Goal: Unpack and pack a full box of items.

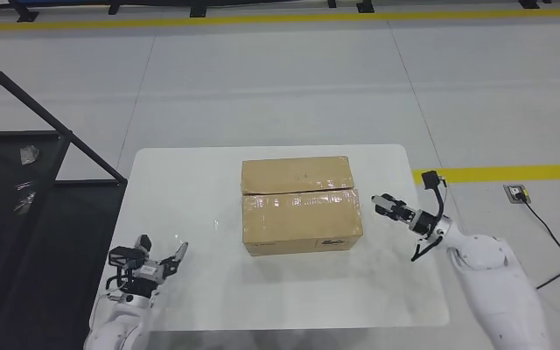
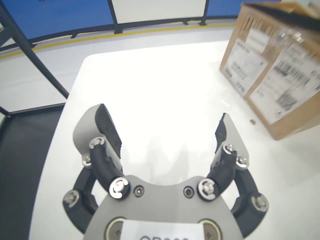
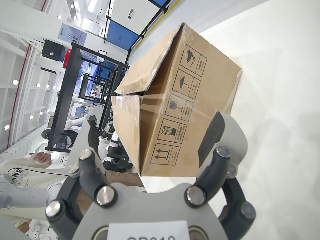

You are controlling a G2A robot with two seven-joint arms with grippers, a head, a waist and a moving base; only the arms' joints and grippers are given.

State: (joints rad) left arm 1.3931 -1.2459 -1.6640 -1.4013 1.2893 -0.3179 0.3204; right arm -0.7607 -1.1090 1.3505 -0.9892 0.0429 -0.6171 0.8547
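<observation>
— where does the box stand?
— the cardboard box (image 1: pixel 300 206) sits at the middle of the white table (image 1: pixel 192 175). its 2 top flaps are folded down but not flush, and a gap shows at the seam on the right end. printed labels cover its left end, handling symbols its right end.
— left side?
— the left gripper (image 2: pixel 162 116) hangs over the table's near left corner, well apart from the box. jaws spread wide, nothing between them.
— right side?
— the right gripper (image 3: pixel 152 123) is level with the box's right end, just beside it. jaws released, holding nothing. contact with the cardboard: cannot tell.
— anything else?
— 1 small brown scrap (image 2: pixel 253 121) on the table by the box's near left corner.
</observation>
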